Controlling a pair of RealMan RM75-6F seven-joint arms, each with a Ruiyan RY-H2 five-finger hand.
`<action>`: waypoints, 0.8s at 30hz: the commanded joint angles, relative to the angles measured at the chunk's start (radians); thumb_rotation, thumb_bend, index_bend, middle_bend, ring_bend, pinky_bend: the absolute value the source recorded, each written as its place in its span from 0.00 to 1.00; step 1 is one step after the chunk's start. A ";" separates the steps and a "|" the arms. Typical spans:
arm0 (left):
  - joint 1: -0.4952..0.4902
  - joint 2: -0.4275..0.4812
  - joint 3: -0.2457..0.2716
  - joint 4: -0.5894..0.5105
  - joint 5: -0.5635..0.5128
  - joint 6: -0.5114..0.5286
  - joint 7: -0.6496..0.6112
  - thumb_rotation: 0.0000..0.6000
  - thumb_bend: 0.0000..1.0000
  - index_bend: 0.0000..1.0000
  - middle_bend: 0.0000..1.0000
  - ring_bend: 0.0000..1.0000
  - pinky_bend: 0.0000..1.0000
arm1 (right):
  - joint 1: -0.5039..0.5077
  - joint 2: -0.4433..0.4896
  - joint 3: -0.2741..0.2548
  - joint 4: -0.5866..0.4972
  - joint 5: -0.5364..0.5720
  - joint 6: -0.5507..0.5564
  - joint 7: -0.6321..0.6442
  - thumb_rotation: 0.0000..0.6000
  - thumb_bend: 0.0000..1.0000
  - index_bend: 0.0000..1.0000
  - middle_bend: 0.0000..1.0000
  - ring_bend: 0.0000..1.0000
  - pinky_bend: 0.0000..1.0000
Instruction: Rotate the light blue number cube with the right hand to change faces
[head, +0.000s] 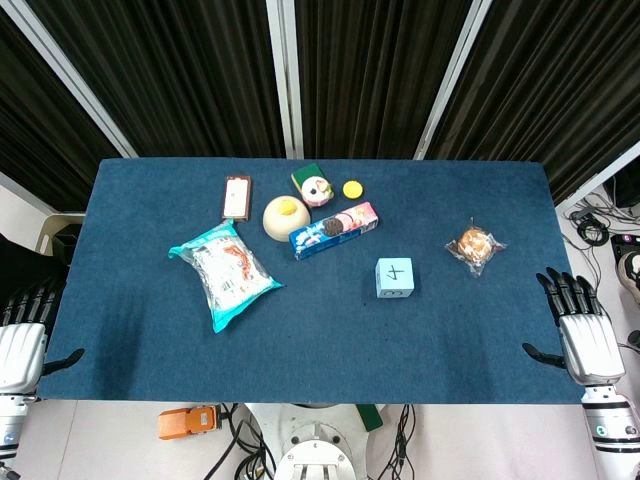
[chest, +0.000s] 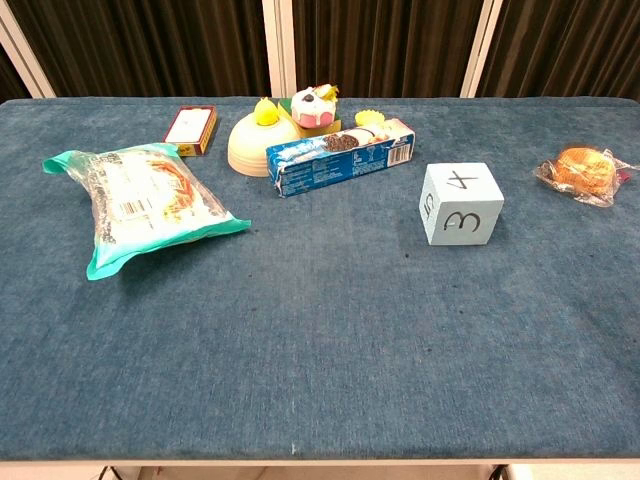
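The light blue number cube (head: 394, 277) (chest: 461, 204) rests on the blue table, right of centre. Its top face reads 4 and its near face reads 3. My right hand (head: 578, 327) hangs at the table's near right corner, fingers spread, holding nothing, well to the right of the cube. At the near left corner is my left hand (head: 24, 340), fingers apart and empty. Neither hand shows in the chest view.
A wrapped bun (head: 474, 246) lies right of the cube. An Oreo box (head: 333, 230), a cream bowl (head: 286, 216), a cupcake toy (head: 315, 186), a yellow disc (head: 352, 188), a small red box (head: 236, 196) and a teal snack bag (head: 225, 272) lie left and behind.
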 joint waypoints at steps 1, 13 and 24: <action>-0.001 -0.001 -0.001 0.000 -0.001 -0.003 0.001 1.00 0.00 0.04 0.02 0.00 0.00 | 0.005 -0.002 0.002 -0.001 0.005 -0.005 -0.005 1.00 0.09 0.00 0.08 0.00 0.05; -0.007 0.001 -0.007 -0.007 0.014 0.000 0.004 1.00 0.00 0.04 0.02 0.00 0.00 | 0.102 0.010 0.031 -0.075 0.032 -0.142 -0.068 1.00 0.09 0.00 0.08 0.00 0.05; -0.006 -0.003 -0.005 -0.008 0.027 0.006 0.004 1.00 0.00 0.04 0.02 0.00 0.00 | 0.381 -0.071 0.147 -0.318 0.435 -0.423 -0.629 1.00 0.09 0.00 0.08 0.00 0.12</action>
